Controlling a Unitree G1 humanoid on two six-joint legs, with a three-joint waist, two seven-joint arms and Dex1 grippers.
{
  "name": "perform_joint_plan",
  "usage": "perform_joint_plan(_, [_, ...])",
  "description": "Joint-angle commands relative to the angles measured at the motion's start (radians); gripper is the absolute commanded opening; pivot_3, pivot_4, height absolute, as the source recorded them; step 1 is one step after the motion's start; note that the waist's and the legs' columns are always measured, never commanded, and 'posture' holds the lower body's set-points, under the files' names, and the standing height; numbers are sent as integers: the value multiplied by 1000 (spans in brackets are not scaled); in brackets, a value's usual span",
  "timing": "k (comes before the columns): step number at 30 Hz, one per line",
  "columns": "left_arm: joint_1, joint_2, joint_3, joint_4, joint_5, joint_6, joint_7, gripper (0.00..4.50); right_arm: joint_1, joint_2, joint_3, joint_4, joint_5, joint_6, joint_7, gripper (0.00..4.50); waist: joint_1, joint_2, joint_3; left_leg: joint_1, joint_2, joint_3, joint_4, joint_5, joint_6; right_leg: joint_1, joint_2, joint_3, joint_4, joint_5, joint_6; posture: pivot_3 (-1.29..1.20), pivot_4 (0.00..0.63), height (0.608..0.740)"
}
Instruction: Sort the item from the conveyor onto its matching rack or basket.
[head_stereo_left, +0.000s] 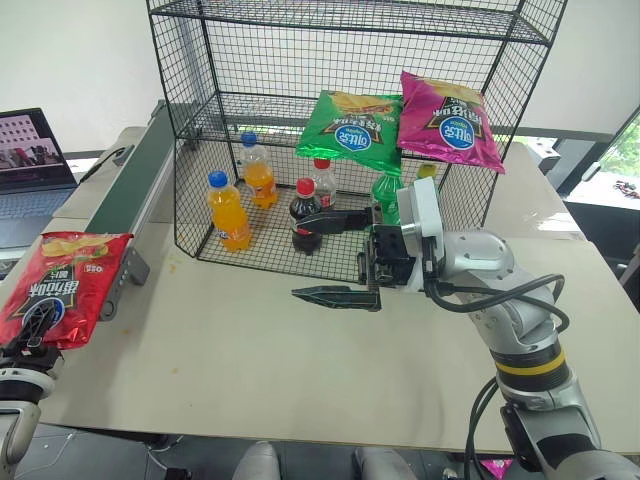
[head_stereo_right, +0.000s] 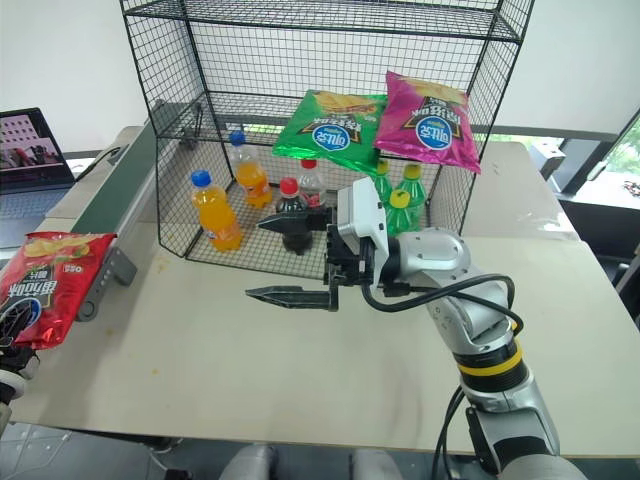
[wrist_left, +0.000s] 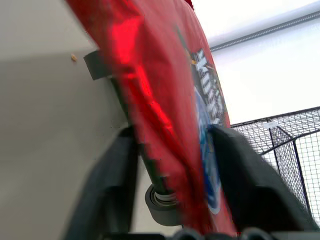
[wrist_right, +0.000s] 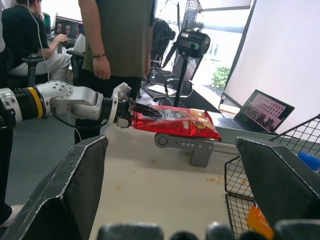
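Red bag (head_stereo_left: 62, 285) at its near end between left gripper (head_stereo_left: 36, 325) fingers, still closing onto it; far end resting over conveyor (head_stereo_left: 128, 190) end roller, at table's (head_stereo_left: 250, 350) left edge. Right gripper (head_stereo_left: 325, 258) level above table in front of rack (head_stereo_left: 350, 130), fingers spread wide, nothing held. Green bag (head_stereo_left: 350, 128) and magenta bag (head_stereo_left: 448, 120) hanging in rack; bottles (head_stereo_left: 230, 212) on bottom tier.

Table (head_stereo_left: 250, 360) bearing rack (head_stereo_left: 350, 120), conveyor (head_stereo_left: 135, 185)
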Motion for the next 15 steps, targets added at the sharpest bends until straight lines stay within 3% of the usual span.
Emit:
perform_joint_plan(1, [-2,15,5,-35,5,9,-12,225,-6,1,-22,-31,2,-11,-14,4500,0,0,0,0,0,0,0,0,0,0,0,0,0,0,0,0,150,740])
perform_joint_plan(7, [12,35,7,-154,-36,33,-8,97,10,-8,-41,-41,1,-2,-48,4500,0,-1,0,-1,0,0,0,0,0,-1,0,0,0,0,0,0,150,740])
perform_joint_plan(10, [12,101,3,-316,-152,80,-9,97,31,-16,-76,-31,-27,-7,-108,4500,3,-4,1,-2,0,0,0,0,0,-2,0,0,0,0,0,0,150,740])
perform_joint_plan(15, [-112,190,-133,-479,-265,100,29,97,80,-28,-112,-35,-82,-33,-190,4500,14,-2,4,-3,-1,1,0,1,-2,-5,-3,0,0,0,0,0,150,740])
